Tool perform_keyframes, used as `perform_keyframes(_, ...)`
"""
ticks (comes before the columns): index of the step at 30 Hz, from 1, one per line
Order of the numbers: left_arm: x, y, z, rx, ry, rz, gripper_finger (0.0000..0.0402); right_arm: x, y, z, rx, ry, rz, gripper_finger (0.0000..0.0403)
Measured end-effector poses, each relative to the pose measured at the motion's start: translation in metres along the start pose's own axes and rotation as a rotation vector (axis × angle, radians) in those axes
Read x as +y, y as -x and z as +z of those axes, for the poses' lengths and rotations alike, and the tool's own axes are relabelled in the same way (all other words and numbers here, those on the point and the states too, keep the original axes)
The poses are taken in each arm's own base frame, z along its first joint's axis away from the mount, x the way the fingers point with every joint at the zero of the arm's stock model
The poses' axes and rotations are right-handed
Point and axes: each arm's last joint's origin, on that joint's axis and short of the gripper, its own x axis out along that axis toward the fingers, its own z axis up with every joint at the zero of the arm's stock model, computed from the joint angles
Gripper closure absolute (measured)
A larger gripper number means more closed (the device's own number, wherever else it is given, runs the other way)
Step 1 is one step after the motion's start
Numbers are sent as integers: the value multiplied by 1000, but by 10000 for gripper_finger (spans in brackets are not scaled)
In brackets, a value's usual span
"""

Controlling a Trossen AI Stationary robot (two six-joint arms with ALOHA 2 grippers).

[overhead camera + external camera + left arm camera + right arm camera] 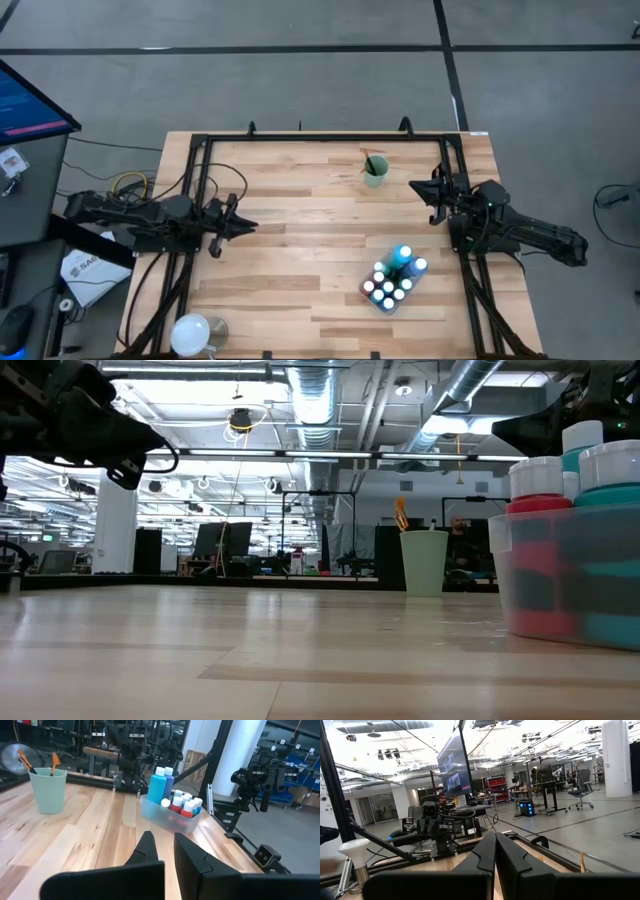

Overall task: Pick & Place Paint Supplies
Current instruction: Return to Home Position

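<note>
Several small paint bottles with white caps stand upright in a clear tub at the table's near right. They also fill the right of the low view. A pale green cup stands at the far middle, and thin paintbrushes stick up out of it. My left gripper hovers level over the table's left side, its fingers all but together and holding nothing. My right gripper hovers at the far right, shut and holding nothing.
A black frame rail runs along the far edge, and side rails run by each arm. A white round object sits at the near left corner. A monitor stands off the table to the left. Bare wood lies between the arms.
</note>
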Motion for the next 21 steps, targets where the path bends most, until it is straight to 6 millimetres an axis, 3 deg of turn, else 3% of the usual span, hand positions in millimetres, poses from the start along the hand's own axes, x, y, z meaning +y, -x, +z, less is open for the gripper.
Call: perform_keyframes(21,0,-1,-1,10,1,2,394,0,0,0,0,0,0,398)
